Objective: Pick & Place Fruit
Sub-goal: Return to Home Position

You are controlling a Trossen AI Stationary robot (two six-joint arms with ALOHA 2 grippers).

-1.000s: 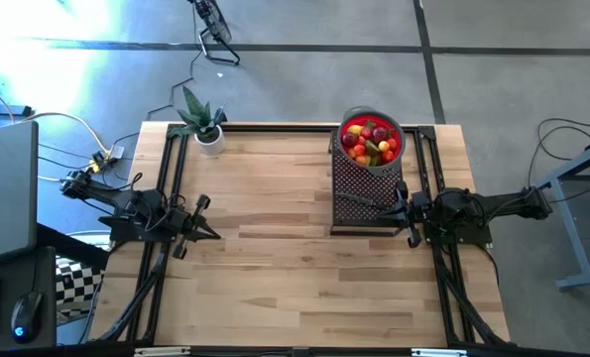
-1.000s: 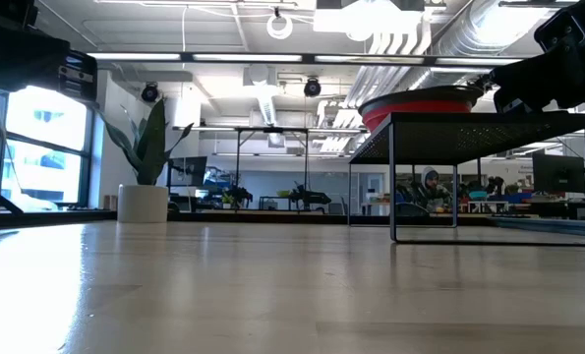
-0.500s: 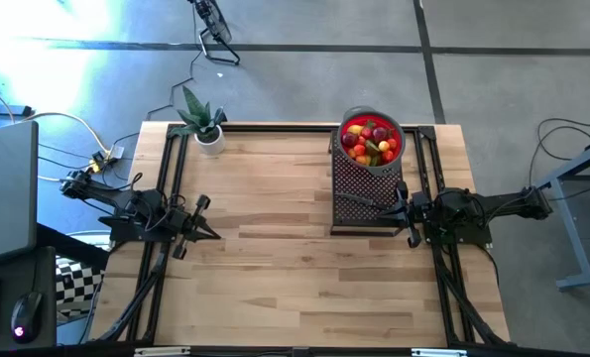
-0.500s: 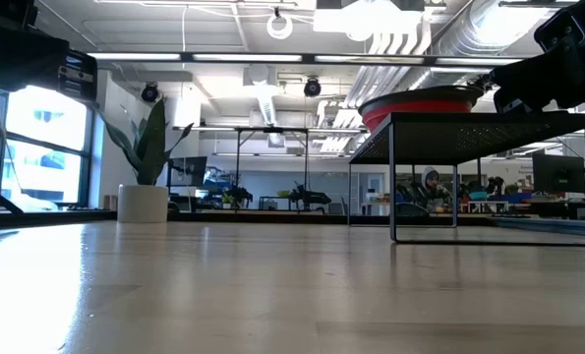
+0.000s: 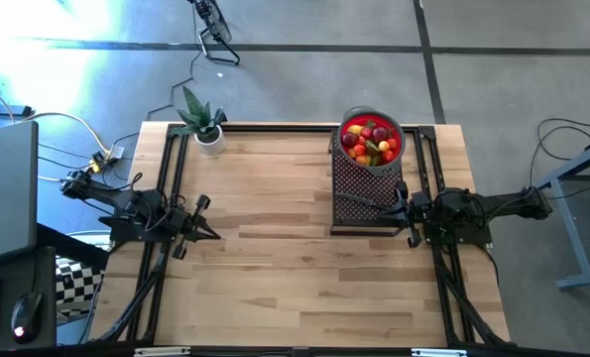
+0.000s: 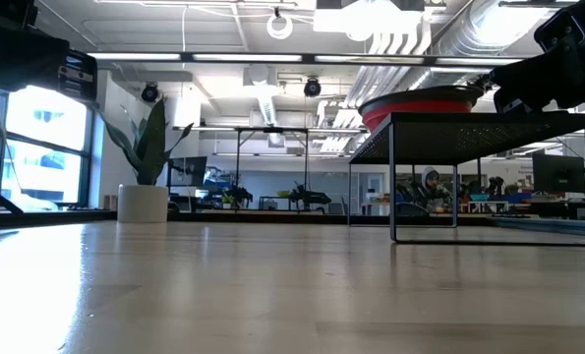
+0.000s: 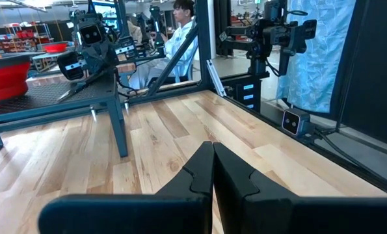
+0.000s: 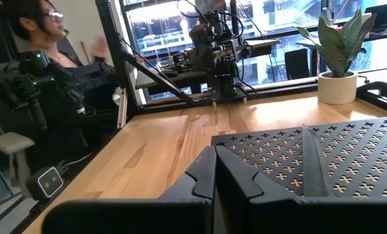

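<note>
Fruit [image 5: 371,140] heaped in red bowl [image 6: 400,110] at far end of shelf [image 5: 359,193], raised above worktop [image 5: 265,258]. Right gripper [image 8: 214,151] held empty, fingers together, at shelf's near right corner. Left gripper [image 7: 213,145] likewise empty, fingers together, well apart from shelf. Home pose judged reached.

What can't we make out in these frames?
- Fruit count and kinds: high view, too small, piled in the red bowl.
- Fruit, low view: hidden behind bowl rim and shelf.
- Bowl, left wrist view: cut off by picture edge.
- Left gripper, right gripper: shut, parked; nothing hidden there.
</note>
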